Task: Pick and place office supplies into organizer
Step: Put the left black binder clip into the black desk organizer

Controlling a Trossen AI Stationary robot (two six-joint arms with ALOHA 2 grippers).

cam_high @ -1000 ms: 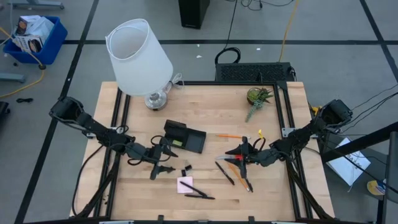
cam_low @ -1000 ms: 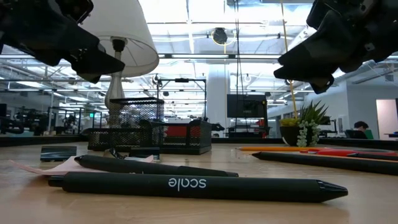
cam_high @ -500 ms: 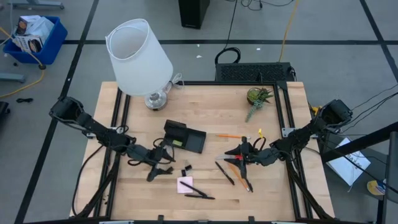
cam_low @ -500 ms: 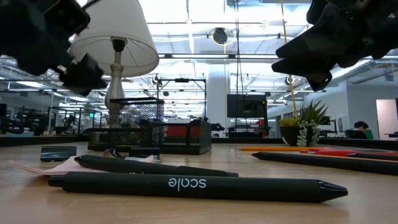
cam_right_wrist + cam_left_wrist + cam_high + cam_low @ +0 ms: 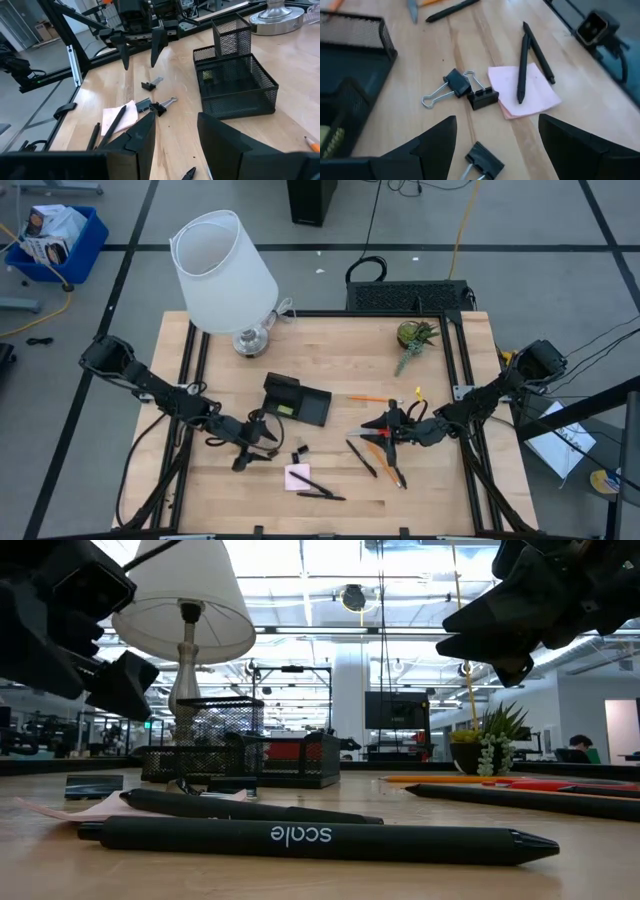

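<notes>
You're in the reach-to-pick step: your left gripper (image 5: 492, 145), fingers spread and empty, hovers over the binder clips (image 5: 470, 90) beside the pink sticky-note pad (image 5: 525, 92), near the mesh organizer (image 5: 296, 401). Descend and close. The right gripper (image 5: 172, 135) waits parted (also empty).

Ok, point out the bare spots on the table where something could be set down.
Bare wood: between the lamp and the plant, and the front left corner beside the sticky notes. Crowded: the middle strip from the organizer and clips to the pens and scissors.
</notes>
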